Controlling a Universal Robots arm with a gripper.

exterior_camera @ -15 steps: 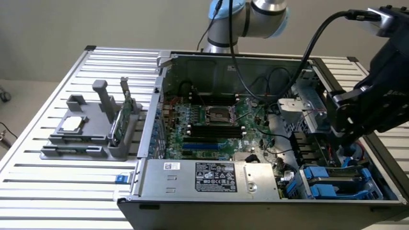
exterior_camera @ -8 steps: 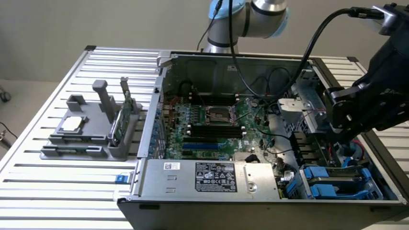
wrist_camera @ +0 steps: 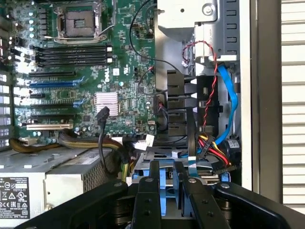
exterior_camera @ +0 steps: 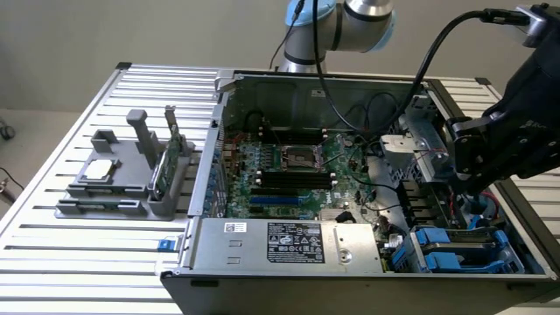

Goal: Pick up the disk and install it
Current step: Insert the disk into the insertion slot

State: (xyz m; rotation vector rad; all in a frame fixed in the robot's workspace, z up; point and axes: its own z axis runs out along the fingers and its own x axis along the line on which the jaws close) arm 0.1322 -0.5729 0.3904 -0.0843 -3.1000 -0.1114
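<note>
disk (wrist_camera: 166, 199) mostly hidden behind jaws, arm (exterior_camera: 350, 20) cropped in exterior view, label (exterior_camera: 295, 241) print illegible

A slatted metal table (exterior_camera: 88, 262) carries an open computer case (exterior_camera: 350, 295) — and, toward the exterior view's left, a grey stand (exterior_camera: 114, 200).

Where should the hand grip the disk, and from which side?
Take the silver-grey metal disk with blue plastic rails by its blue upper edge, pinching across the thin faces from above. It seems to stand on edge in the grey metal drive bay, leaving that edge free; the hand grips there.
</note>
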